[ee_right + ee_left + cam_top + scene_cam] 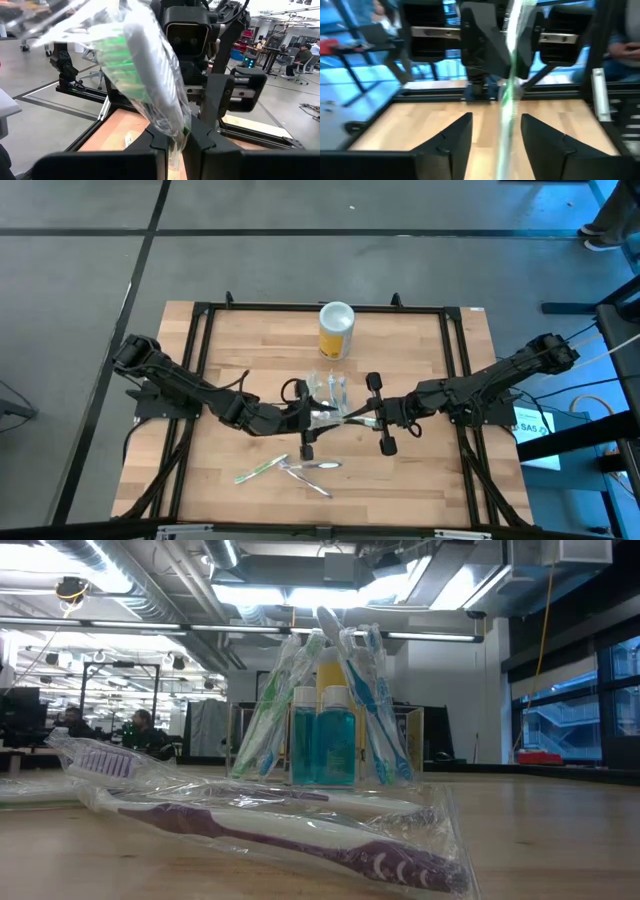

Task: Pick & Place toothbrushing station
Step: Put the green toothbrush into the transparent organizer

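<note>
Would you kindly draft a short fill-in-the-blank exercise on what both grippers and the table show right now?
1. The right gripper is shut on a wrapped green ____.
2. The left gripper has its fingers ____ either side of that wrapped brush.
3. The yellow cylindrical canister has a ____ lid.
4. The clear plastic container holds two small ____ bottles of blue liquid.

Missing words: toothbrush; open; white; upright

Dark jointed arms (pixel 190 390) — black (matte) jaws
</note>
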Controlling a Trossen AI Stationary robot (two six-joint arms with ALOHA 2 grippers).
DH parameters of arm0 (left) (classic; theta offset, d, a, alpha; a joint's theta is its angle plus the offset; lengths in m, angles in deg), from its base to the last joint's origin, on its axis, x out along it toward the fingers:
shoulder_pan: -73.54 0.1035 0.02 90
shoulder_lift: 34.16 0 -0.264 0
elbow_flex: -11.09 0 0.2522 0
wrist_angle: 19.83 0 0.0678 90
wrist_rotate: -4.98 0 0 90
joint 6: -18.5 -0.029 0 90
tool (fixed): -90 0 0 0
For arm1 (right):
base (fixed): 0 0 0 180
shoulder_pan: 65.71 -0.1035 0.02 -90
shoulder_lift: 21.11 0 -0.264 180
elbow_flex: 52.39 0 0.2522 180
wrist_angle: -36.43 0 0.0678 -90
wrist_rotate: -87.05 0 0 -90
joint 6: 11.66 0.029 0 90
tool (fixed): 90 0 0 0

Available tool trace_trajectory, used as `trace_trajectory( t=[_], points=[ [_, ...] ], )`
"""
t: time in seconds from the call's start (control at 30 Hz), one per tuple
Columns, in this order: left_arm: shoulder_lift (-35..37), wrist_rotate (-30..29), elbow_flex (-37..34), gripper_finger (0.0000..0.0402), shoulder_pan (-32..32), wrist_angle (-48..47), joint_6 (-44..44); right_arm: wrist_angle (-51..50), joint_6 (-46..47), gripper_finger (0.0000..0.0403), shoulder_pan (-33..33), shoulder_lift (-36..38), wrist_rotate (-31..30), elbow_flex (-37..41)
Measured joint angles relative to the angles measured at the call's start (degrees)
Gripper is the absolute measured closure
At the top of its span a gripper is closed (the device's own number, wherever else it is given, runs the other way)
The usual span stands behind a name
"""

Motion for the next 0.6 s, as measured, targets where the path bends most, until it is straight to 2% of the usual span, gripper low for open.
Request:
trace_trajectory(
  t=[0.1,0.27,0.43,0.6],
  points=[
    [0.00,-2.43,0.00,0.0216,-1.14,0.00,-2.07,0.00,0.08,0.0378,0.00,-0.01,-0.32,0.00],
    [0.00,-2.66,0.00,0.0200,-3.16,-0.01,-5.52,0.00,1.20,0.0378,0.00,0.00,-1.25,0.00],
    [0.30,-4.97,-0.02,0.0203,-5.42,-0.82,-7.74,-2.57,4.36,0.0378,-0.52,0.35,-6.70,0.00],
    [2.16,-10.99,-0.02,0.0205,-7.78,-7.09,-8.17,-12.29,12.27,0.0378,-0.87,3.05,-15.54,0.00]
  ],
)
